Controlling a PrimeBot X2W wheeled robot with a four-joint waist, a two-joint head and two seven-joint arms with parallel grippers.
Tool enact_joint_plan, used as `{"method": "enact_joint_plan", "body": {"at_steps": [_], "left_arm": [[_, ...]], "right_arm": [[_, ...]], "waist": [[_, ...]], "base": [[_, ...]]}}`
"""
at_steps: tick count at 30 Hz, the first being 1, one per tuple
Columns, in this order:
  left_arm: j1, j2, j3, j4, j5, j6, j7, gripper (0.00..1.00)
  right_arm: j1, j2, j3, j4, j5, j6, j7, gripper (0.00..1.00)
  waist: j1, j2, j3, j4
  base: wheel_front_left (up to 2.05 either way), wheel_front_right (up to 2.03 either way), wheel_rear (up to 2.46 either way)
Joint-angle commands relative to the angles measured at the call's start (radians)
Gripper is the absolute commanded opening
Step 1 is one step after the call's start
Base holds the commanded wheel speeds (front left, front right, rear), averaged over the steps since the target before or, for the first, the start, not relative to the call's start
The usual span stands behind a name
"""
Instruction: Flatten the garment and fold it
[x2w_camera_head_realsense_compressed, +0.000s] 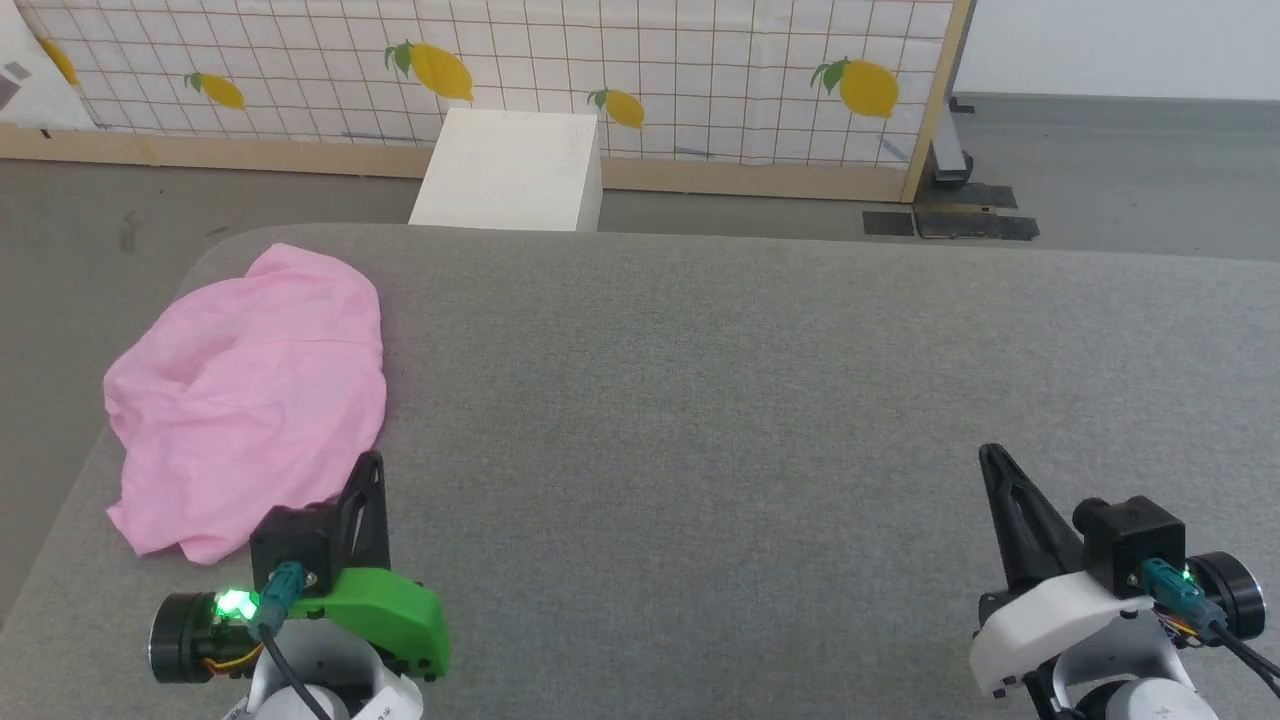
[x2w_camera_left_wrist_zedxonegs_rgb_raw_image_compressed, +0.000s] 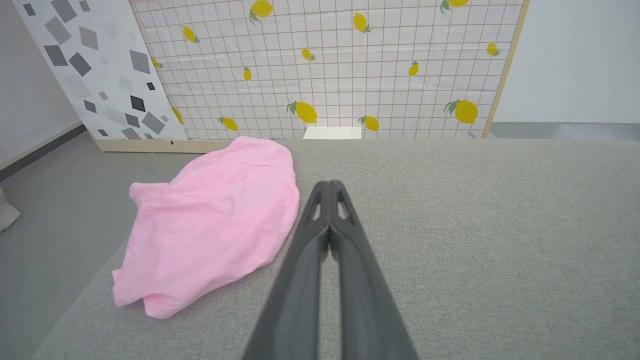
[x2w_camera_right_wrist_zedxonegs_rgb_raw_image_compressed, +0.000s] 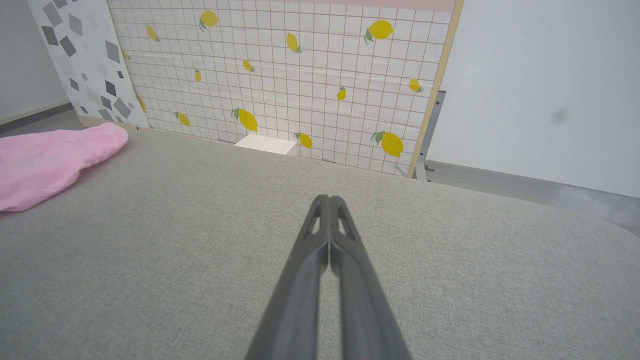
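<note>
The garment (x2w_camera_head_realsense_compressed: 250, 400) is a light pink, wrinkled heap lying bunched near the left edge of the grey table (x2w_camera_head_realsense_compressed: 700, 400). In the left wrist view the garment (x2w_camera_left_wrist_zedxonegs_rgb_raw_image_compressed: 210, 230) lies just left of my fingers. My left gripper (x2w_camera_head_realsense_compressed: 372, 462) is shut and empty, its tip close to the heap's near right edge. The same left gripper (x2w_camera_left_wrist_zedxonegs_rgb_raw_image_compressed: 329, 186) shows its fingers pressed together above bare table. My right gripper (x2w_camera_head_realsense_compressed: 990, 455) is shut and empty at the lower right, far from the garment (x2w_camera_right_wrist_zedxonegs_rgb_raw_image_compressed: 50, 160). Its fingers meet at the right gripper (x2w_camera_right_wrist_zedxonegs_rgb_raw_image_compressed: 327, 200) tip.
A white box (x2w_camera_head_realsense_compressed: 510, 170) stands on the floor behind the table's far edge. A lemon-patterned grid screen (x2w_camera_head_realsense_compressed: 500, 70) with a wooden frame runs along the back. The table's left edge lies right beside the pink heap; grey floor surrounds the table.
</note>
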Motion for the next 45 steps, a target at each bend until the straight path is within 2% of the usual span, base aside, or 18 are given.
{"method": "enact_joint_plan", "body": {"at_steps": [1, 45], "left_arm": [[0.012, -0.003, 0.004, -0.003, 0.013, 0.007, 0.001, 0.0], [0.012, -0.003, 0.004, -0.003, 0.013, 0.007, 0.001, 0.0]], "right_arm": [[-0.018, 0.003, 0.002, -0.006, -0.006, -0.002, 0.003, 0.0], [-0.018, 0.003, 0.002, -0.006, -0.006, -0.002, 0.003, 0.0]], "waist": [[0.0, 0.0, 0.0, 0.0], [0.0, 0.0, 0.0, 0.0]], "base": [[0.0, 0.0, 0.0], [0.0, 0.0, 0.0]]}}
